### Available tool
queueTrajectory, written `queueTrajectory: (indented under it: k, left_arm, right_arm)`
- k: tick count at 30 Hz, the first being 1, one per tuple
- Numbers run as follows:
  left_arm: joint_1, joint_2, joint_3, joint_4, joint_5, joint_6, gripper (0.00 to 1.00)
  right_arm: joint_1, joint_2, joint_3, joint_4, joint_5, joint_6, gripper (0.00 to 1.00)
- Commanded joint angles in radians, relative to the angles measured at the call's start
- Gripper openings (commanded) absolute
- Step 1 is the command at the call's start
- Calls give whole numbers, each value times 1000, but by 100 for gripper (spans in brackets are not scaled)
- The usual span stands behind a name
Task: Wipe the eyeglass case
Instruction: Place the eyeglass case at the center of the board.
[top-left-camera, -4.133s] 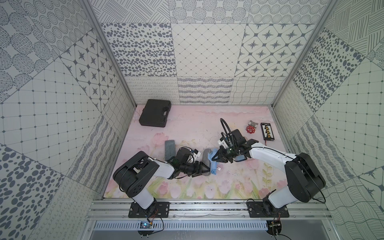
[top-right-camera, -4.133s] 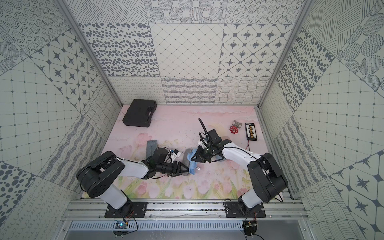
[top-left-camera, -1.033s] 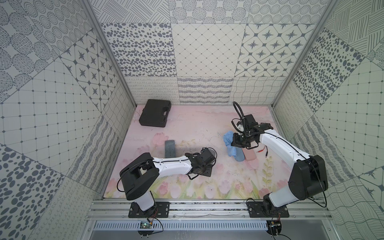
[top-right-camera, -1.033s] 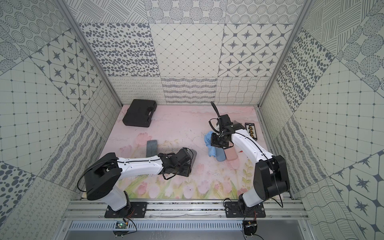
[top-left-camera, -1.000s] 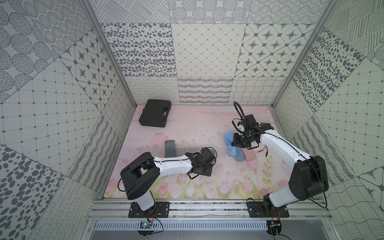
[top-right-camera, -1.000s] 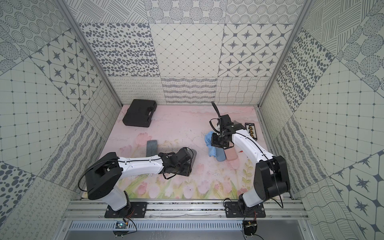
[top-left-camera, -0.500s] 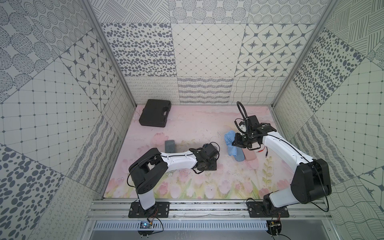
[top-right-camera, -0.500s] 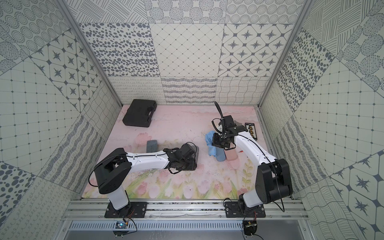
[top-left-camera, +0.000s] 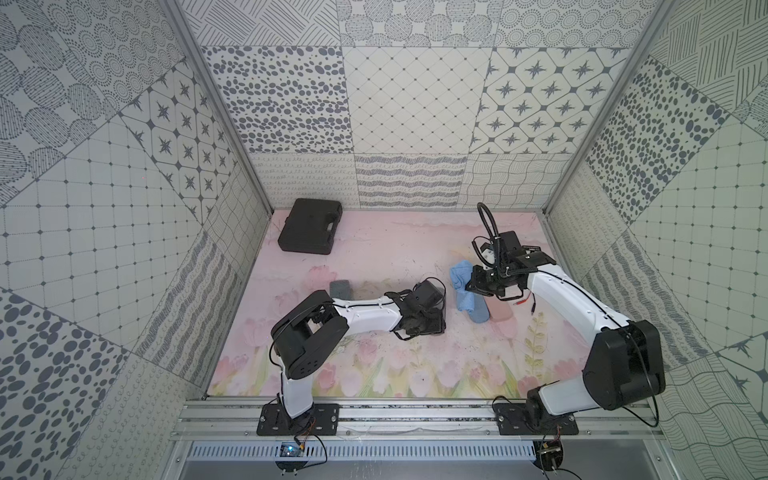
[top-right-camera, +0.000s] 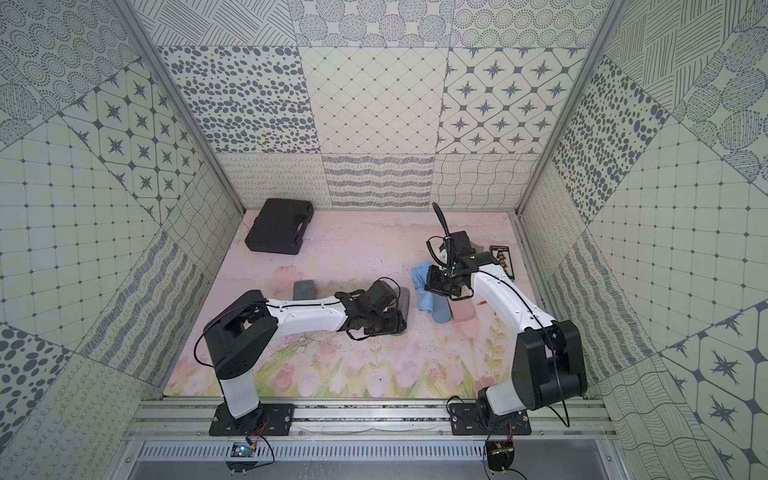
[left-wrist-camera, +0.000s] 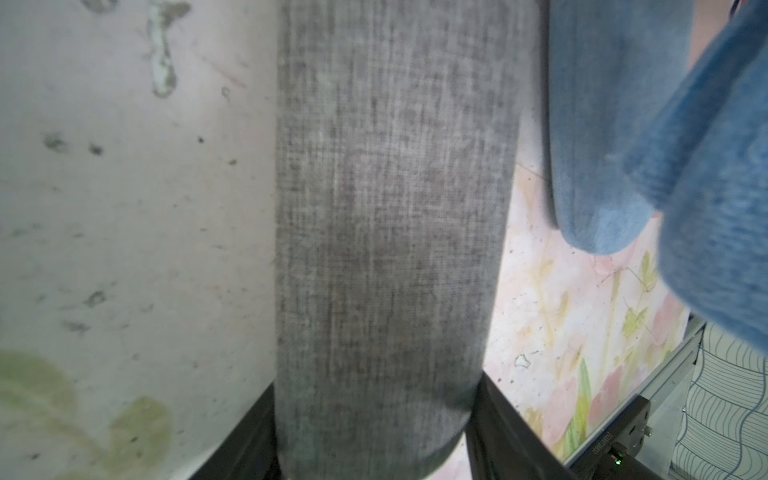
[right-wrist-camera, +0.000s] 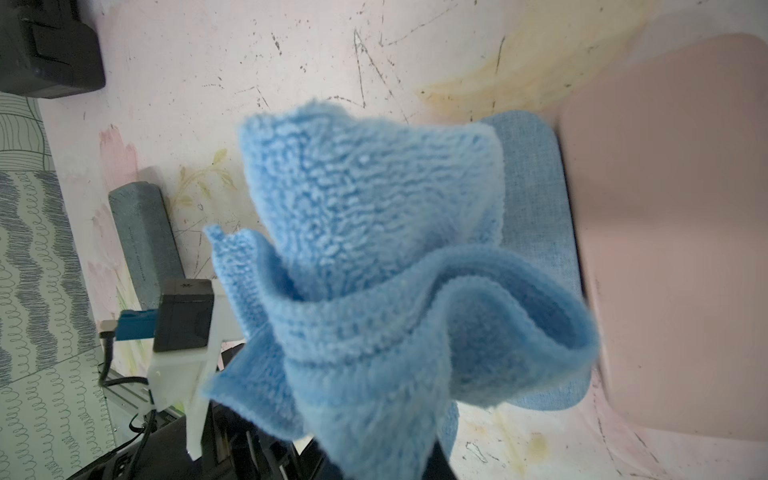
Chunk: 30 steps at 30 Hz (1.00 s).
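Left hand (top-left-camera: 430, 320), grey case (left-wrist-camera: 386, 208) shifted inward — scuffed floral mat (top-left-camera: 374, 257), tiled walls (top-left-camera: 411, 99)

No legible text, tiny print on dark grey case (right-wrist-camera: 143, 232) (unreadable)

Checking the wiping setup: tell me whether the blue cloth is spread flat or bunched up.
Bunched up. In the right wrist view the blue cloth shows thick crumpled folds and curled edges, not a flat sheet.
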Motion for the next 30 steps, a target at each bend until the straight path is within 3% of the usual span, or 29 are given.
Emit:
queueTrajectory:
  k: [1,7,15,25,30]
  left_arm:
    - [4,42,23,-47,18,-12,67]
    - [1,44,38,-35,-7,12,82]
    - [6,-22,25,-35,-87,72,93]
    - [6,-128,-37,-20,-140,109,95]
    - [6,-242,-84,-126,-295,139,96]
  right_arm:
    - [-5,8,48,19,-12,-11,0]
    - [-5,34,92,6,-26,-16,0]
    - [-5,11,62,13,-26,4,0]
    - [5,4,53,0,-23,9,0]
    - [97,16,56,-21,11,18,0]
